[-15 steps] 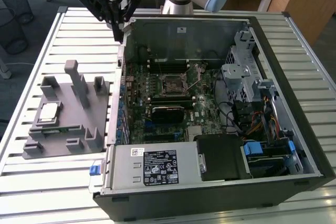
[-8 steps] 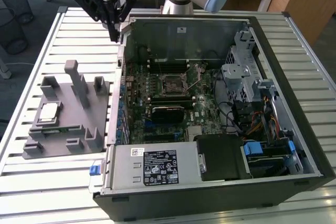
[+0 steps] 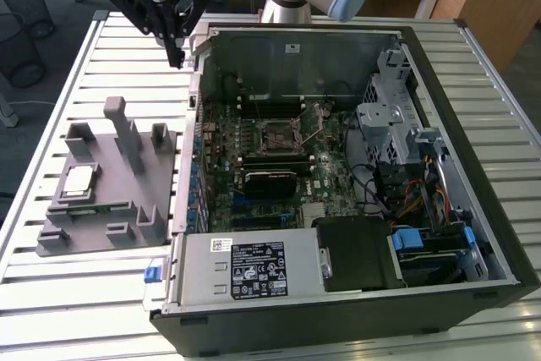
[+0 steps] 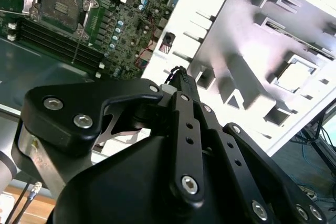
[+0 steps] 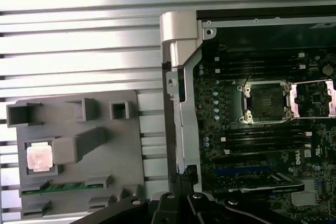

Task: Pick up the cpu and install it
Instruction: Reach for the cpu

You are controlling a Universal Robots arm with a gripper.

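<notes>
shiny metal cpu, matt grey plastic holder, ribbed metal table

Bright daylight w/ glare, soft shadows

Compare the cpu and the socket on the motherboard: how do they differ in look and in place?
Colour: the cpu has a pale silvery top; the socket is dark inside a metal frame. Place: the cpu lies in a grey fixture on the slatted table, outside the computer case; the socket sits on the green motherboard inside that case. Both are square and lie flat.
</notes>
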